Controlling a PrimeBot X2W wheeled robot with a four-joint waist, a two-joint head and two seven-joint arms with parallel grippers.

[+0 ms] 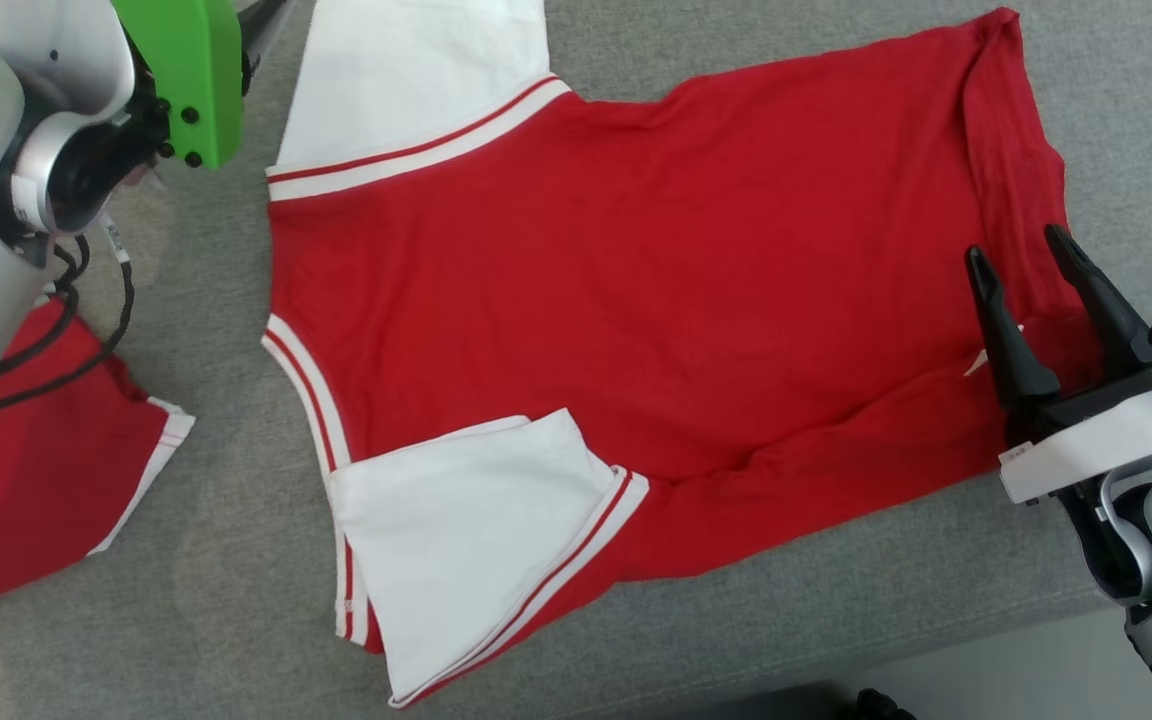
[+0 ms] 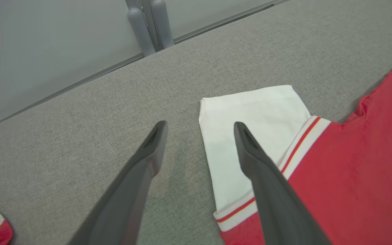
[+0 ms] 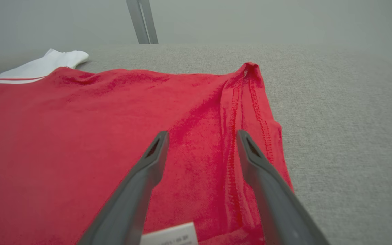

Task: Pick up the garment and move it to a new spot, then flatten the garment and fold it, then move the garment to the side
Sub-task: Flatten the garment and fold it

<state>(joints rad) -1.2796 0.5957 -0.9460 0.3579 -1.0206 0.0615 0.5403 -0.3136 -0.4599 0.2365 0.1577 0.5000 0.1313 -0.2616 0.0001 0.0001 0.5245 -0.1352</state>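
Lower right: hovering the right gripper [image 1: 1016, 245] over the hem [image 1: 1011, 120] of the garment [image 1: 636, 300], jaws wide apart, empty, probably set to pinch it for folding. Mid-frame: spread flat on the bench [image 1: 236, 600], near sleeve [image 1: 466, 530] tucked in. Upper left: left gripper [image 2: 200, 124] likewise gaping, empty, over the edge of the far sleeve [image 2: 250, 109].

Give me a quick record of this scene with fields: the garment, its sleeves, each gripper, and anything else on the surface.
garment: red shirt with white sleeves, spread on the grey surface
far sleeve: laid out flat
near sleeve: folded in over the shirt
left gripper: open, by the far sleeve, holding nothing
right gripper: open, over the hem, holding nothing
other: second red garment at the robot's left
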